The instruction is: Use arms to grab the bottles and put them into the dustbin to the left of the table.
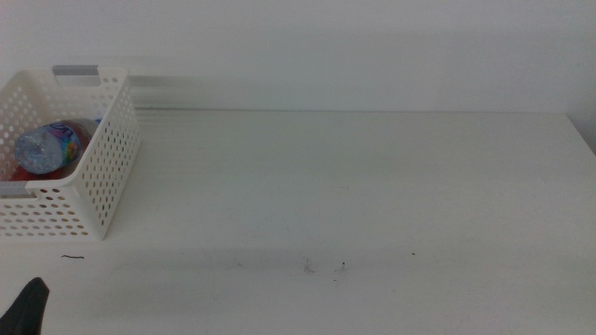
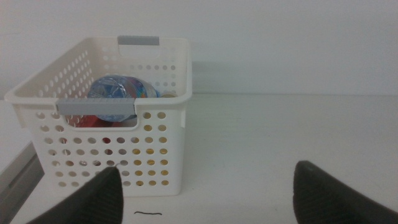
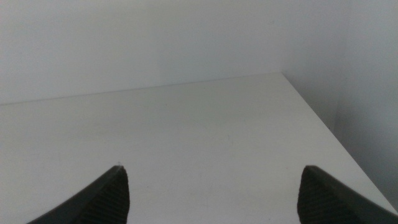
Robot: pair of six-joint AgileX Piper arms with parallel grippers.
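No bottles show on the table (image 1: 372,186) in any of the three views; those I can make out lie inside the dustbin (image 1: 104,177), the white perforated basket at the table's left end. In the middle view a clear water bottle (image 1: 45,147) with a colourful label lies on top, with something red (image 1: 47,173) under it that is probably the soda can, though too little shows to be sure. The left wrist view gives the same: the water bottle (image 2: 118,92) behind the grey handle, red (image 2: 93,121) beneath it. Yellowish patches show through the lower holes, perhaps the tea bottle, but I cannot confirm it.

Judging by this, the dropping step looks done and the task is at or near its end. The next move calls for little more than checking that nothing is left to pick up and keeping both arms off the basket.

As for pose, the left gripper (image 2: 205,186) hangs low just in front of the dustbin, facing its near wall, jaws spread wide and holding nothing; the middle view shows only a dark tip (image 1: 28,307) of it at the bottom left corner. The right gripper (image 3: 211,190) is out of the middle view; its wrist camera looks over bare tabletop toward the far right corner, jaws likewise spread and empty.
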